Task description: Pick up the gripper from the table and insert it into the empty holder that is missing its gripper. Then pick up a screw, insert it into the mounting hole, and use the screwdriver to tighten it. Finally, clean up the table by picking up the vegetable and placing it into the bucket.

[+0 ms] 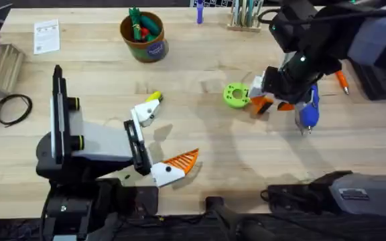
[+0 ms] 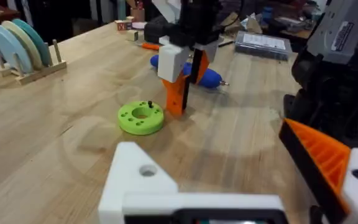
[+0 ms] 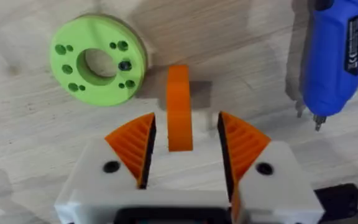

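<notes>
Orange gripper point(image 3: 179, 109) between the parted, untouching pads of the right tool point(image 3: 185, 146), near end hidden.

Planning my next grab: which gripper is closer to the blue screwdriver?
Right. The right gripper sits right beside the screwdriver, open around the small orange fingertip. The left gripper is far across the table, near the corn.
</notes>
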`<state>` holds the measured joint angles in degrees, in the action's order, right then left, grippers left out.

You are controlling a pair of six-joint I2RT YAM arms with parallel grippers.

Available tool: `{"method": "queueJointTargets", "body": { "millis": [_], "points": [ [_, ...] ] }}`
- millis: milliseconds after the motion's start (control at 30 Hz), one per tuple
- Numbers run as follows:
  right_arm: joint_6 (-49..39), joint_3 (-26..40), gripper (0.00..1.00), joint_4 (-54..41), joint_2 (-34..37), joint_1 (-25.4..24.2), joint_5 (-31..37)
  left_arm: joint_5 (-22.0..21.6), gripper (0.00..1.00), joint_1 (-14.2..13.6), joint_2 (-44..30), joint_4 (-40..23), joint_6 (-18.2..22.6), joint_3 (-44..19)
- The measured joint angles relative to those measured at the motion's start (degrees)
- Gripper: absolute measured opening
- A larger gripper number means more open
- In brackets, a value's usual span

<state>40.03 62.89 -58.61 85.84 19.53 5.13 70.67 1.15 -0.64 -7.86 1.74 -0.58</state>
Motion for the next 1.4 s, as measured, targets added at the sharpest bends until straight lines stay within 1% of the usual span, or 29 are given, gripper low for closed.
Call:
{"method": "queueJointTargets", "body": {
  "millis": [100, 133, 200, 333, 367, 400, 600, 767, 900, 1133, 1200, 1267, 1333, 1400],
  "points": [
    [0.0, 0.0, 0.6, 0.2, 0.0, 0.0, 0.0, 0.0, 0.985, 0.0, 0.0, 0.0, 0.0, 0.0],
    [-0.2, 0.0, 0.584, 0.3, 0.0, 0.0, 0.0, 0.0, 0.985, 0.0, 0.0, 0.0, 0.0, 0.0],
    [-0.3, 0.0, 0.469, 0.6, 0.0, 0.0, 0.0, 0.0, 0.985, 0.0, 0.0, 0.0, 0.0, 0.0],
    [-0.7, 0.0, 0.112, 1.0, 0.0, 0.0, 0.0, 0.0, 0.985, 0.0, 0.0, 0.0, 0.0, 0.0],
    [-0.6, 0.0, 0.049, 1.1, 0.0, 0.0, 0.0, 0.0, 0.985, 0.0, 0.0, 0.0, 0.0, 0.0],
    [-0.6, 0.0, 0.017, 1.1, 0.0, 0.0, 0.1, 0.0, 0.985, 0.0, 0.0, 0.0, 0.0, 0.0],
    [-0.7, 0.1, 0.012, 0.8, 0.0, 0.0, 0.1, 0.0, 0.985, 0.0, 0.0, 0.0, 0.0, 0.0],
    [-0.7, 0.1, 0.009, -2.4, -0.8, 0.0, 0.0, 0.0, 0.985, 0.0, 0.0, 0.0, 0.0, 0.0],
    [-0.7, 0.2, 0.009, -3.6, -6.5, 0.0, -1.1, 0.0, 0.985, 0.0, 0.0, 0.0, 0.0, 0.0],
    [-0.6, 1.4, 0.009, -2.8, -19.7, 0.0, -7.2, 0.0, 0.985, 0.0, 0.0, 0.0, 0.0, 0.0],
    [-0.6, 1.3, 0.009, -0.5, -22.2, 0.0, -9.6, 0.0, 0.985, 0.0, 0.0, 0.0, 0.0, 0.0],
    [-0.6, -0.1, 0.009, 4.3, -24.4, 0.0, -12.5, 0.0, 0.985, 0.0, 0.0, 0.0, 0.0, 0.0],
    [-0.6, -2.9, 0.009, 10.2, -26.4, 0.0, -16.1, 0.0, 0.986, 0.0, 0.0, 0.0, 0.0, 0.0],
    [-0.7, -7.5, 0.009, 17.9, -28.3, 0.0, -21.0, 0.0, 0.985, 0.0, 0.0, 0.0, 0.0, 0.0]
  ]
}}
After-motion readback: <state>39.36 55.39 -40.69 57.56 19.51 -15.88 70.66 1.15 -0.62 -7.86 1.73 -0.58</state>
